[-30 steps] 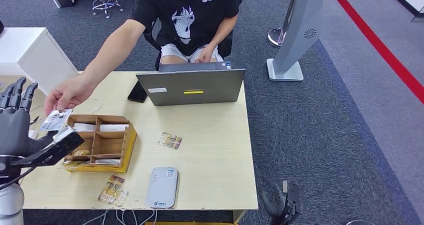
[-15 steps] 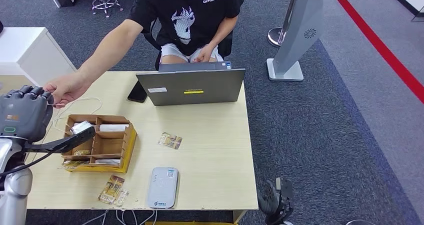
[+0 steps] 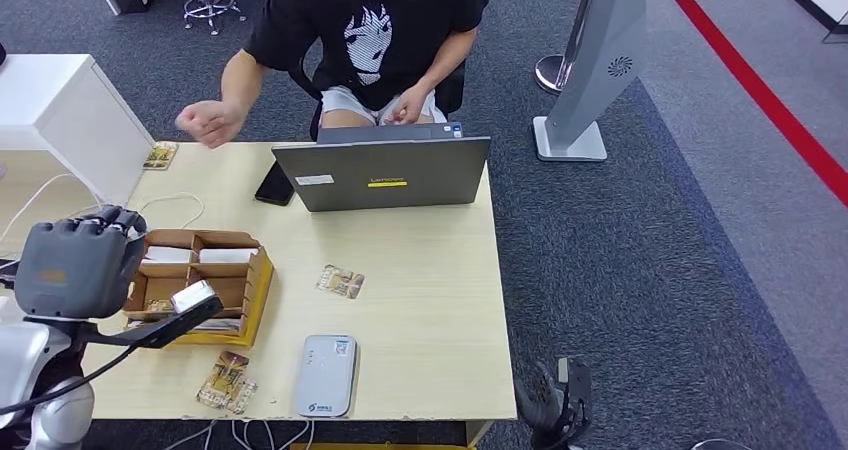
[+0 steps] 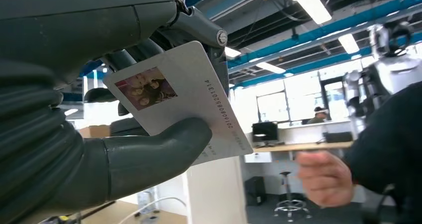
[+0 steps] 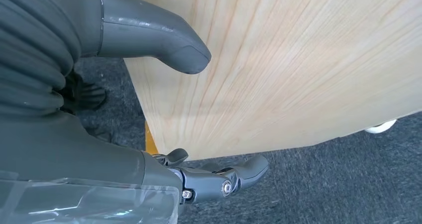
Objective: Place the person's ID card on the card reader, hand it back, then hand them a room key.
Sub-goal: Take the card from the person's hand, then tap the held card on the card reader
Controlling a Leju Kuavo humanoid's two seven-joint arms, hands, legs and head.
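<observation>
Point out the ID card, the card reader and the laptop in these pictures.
ID card (image 4: pixel 191 92): left wrist view, on its white face beside the photo.
Card reader (image 3: pixel 325 374): head view, on the middle of its white top.
Laptop (image 3: pixel 382 174): head view, on the grey back of its lid.

The head view looks steeply down from high above the pale wooden table (image 3: pixel 420 270). Both wrist views sit close, the right beside that table's edge (image 5: pixel 278 84).

Silver arms, grey ribbed wrist covers, left hand (image 3: pixel 75 268) grey-backed (small orange marking), right hand (image 3: pixel 560 400) dark
</observation>
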